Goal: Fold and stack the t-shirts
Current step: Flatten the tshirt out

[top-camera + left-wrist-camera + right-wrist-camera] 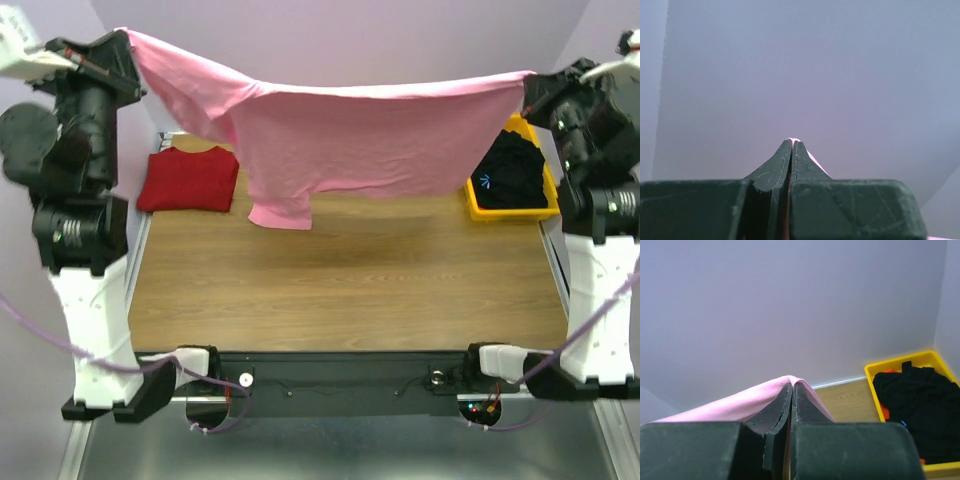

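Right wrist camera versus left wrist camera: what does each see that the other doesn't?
Only the right wrist view shows the yellow bin with the black t-shirt, some wooden table, and a long fold of the pink t-shirt. The left wrist view adds nothing of its own, just a pink sliver. Shared: each view's gripper, right gripper and left gripper, shut on pink cloth before a lilac wall.

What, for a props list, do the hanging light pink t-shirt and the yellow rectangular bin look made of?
Light pink t-shirt: soft knit fabric, probably cotton, matte; it sags and drapes in loose folds. Yellow rectangular bin: likely rigid plastic, smooth and slightly glossy; thin straight walls, uniform colour.
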Tool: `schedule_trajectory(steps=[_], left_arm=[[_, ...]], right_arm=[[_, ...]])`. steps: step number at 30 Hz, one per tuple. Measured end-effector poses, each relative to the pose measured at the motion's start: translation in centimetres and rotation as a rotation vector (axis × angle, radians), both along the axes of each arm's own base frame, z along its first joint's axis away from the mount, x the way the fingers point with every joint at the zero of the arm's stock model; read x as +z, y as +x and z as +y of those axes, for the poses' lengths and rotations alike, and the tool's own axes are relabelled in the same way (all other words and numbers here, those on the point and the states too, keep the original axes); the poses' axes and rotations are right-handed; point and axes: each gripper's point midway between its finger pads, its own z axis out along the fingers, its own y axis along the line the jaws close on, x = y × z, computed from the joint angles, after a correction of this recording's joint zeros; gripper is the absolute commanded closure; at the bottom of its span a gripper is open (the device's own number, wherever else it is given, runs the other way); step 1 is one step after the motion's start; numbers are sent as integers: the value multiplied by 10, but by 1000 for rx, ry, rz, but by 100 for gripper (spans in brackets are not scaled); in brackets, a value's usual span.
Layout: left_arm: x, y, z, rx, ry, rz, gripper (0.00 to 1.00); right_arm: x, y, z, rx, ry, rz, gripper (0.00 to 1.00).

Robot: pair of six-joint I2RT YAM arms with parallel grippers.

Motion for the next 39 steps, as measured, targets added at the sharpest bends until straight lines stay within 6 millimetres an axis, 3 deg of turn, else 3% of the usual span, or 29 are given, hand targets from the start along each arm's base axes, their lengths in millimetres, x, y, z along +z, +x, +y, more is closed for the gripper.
schedule_trajectory(steps=[4, 6, 10, 13, 16, 19, 21, 22, 26, 27, 29, 31, 33, 34, 36, 39], left_arm=[[11, -51, 2, 9, 12, -52, 100], [24, -89, 2, -2, 12, -112, 100], [38, -135, 4, -17, 6, -188, 100], [56, -170, 12, -4, -5, -269, 100], [57, -169, 15, 16, -5, -277, 100], [38, -138, 12, 30, 10, -203, 100], [20, -105, 6, 28, 26, -127, 100], [7, -81, 2, 28, 37, -75, 100], [-59, 8, -12, 37, 77, 130, 100], [-91, 39, -17, 41, 93, 209, 100], [-136, 76, -23, 43, 114, 312, 100], [-216, 126, -31, 41, 153, 493, 100], [-261, 146, -35, 37, 172, 587, 100], [-303, 166, -39, 32, 190, 675, 100], [-351, 184, -44, 23, 207, 773, 100], [-393, 202, -50, 3, 208, 848, 100]], right_arm=[[12, -50, -1, 1, -17, -66, 99], [23, -78, -1, 1, -25, -125, 99], [39, -125, -1, 0, -29, -217, 99], [50, -145, -1, 5, -32, -272, 99], [48, -140, 1, 14, -34, -272, 99], [25, -117, 3, 24, -32, -203, 99], [0, -90, 5, 34, -22, -124, 99], [-9, -81, 5, 37, -19, -95, 99], [-80, -19, 9, 53, 6, 111, 99], [-98, -6, 10, 57, 13, 159, 99], [-147, 25, 12, 60, 25, 291, 99], [-198, 48, 13, 60, 35, 420, 99], [-244, 65, 13, 58, 39, 533, 99], [-270, 74, 12, 52, 40, 592, 99], [-308, 85, 11, 42, 40, 672, 99], [-358, 98, 11, 35, 40, 774, 99]])
